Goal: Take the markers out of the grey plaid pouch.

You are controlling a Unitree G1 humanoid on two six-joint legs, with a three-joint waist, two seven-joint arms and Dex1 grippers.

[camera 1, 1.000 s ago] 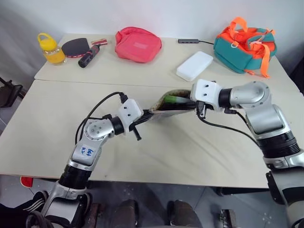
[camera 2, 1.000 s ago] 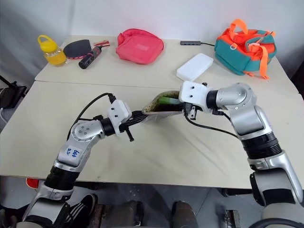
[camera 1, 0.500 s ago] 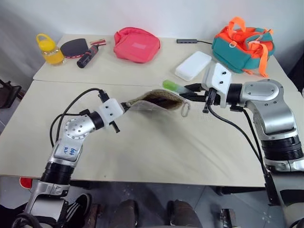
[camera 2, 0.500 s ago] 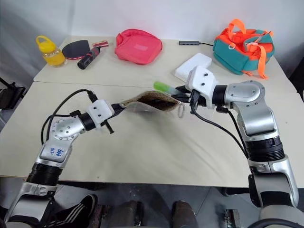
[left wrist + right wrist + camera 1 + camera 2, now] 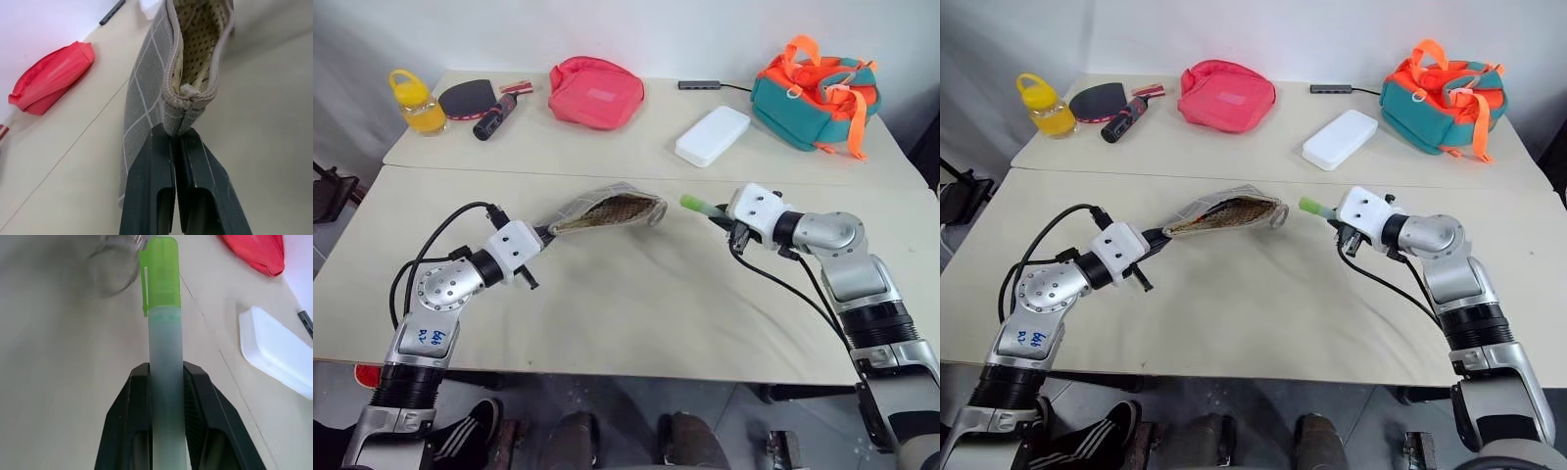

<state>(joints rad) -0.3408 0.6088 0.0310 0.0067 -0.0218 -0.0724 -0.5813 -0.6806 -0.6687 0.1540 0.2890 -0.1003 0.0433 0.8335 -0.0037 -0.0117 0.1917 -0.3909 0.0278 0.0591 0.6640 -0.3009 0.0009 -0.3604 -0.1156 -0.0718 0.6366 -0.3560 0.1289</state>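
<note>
step: I've got the green marker (image 5: 164, 333) clear of the grey plaid pouch (image 5: 602, 210) | right gripper (image 5: 729, 215) jaws clamped on it above the counter (image 5: 636, 304) | left gripper (image 5: 178, 142) jaws pinching the pouch corner, mouth open | next: set it down, go back in for the red one

Soft, even room light falls from overhead, leaving only faint shadows on the pale table (image 5: 636, 304), no glare, and the wrist views go blurry toward their far backgrounds.
</note>
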